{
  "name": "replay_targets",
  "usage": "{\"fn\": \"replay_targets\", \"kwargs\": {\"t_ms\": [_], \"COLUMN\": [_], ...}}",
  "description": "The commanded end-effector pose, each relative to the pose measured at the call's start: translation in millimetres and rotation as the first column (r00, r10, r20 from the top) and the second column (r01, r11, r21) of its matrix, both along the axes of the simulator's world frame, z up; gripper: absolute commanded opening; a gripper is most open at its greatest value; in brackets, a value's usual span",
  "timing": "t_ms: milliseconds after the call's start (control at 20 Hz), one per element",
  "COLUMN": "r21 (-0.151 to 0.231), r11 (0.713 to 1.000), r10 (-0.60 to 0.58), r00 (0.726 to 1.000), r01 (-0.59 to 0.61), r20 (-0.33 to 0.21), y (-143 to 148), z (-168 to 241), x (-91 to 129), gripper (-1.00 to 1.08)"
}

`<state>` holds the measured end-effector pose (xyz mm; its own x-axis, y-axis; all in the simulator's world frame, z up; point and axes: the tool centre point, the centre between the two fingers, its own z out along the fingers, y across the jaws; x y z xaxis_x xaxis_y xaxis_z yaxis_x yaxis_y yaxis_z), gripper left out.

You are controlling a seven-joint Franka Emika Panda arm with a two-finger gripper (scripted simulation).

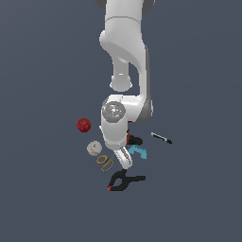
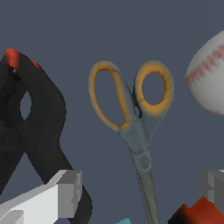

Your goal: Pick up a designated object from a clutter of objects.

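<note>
Gripper (image 2: pixel 138 192) is seen spread wide, nothing grasped, its two grey fingertips (image 2: pixel 70 192) straddling the scissors' blades without contact. Scissors (image 2: pixel 131 113) lie flat on the dark floor, orange-ringed loops away from the wrist, between black spring clamp (image 2: pixel 30 127) and white baseball (image 2: pixel 210 74). In the exterior view, scissors (image 1: pixel 105 162) are found just below the baseball (image 1: pixel 94 148), clamp (image 1: pixel 124 181) nearby, red ball (image 1: pixel 83 125) apart, cyan piece (image 1: pixel 140 151) and marker pen (image 1: pixel 161 138) toward that view's right

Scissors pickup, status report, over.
Gripper open, fingers either side of the scissors' blades. Scissors flat, not gripped. Black clamp and baseball close on either side.
</note>
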<state>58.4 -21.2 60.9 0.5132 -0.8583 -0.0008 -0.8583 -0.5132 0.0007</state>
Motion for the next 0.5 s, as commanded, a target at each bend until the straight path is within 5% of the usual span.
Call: {"fn": "replay_targets", "kwargs": {"t_ms": [0, 450], "r21": [0.0, 0.0], "r11": [1.0, 1.0], "r10": [0.0, -0.004], "r00": [1.0, 1.0], "r01": [0.0, 0.004], "r20": [0.0, 0.001], "y": [0.1, -0.1], "z": [-2.5, -40.4], "x": [-0.1, -1.1], "gripper": [1.0, 1.0]}}
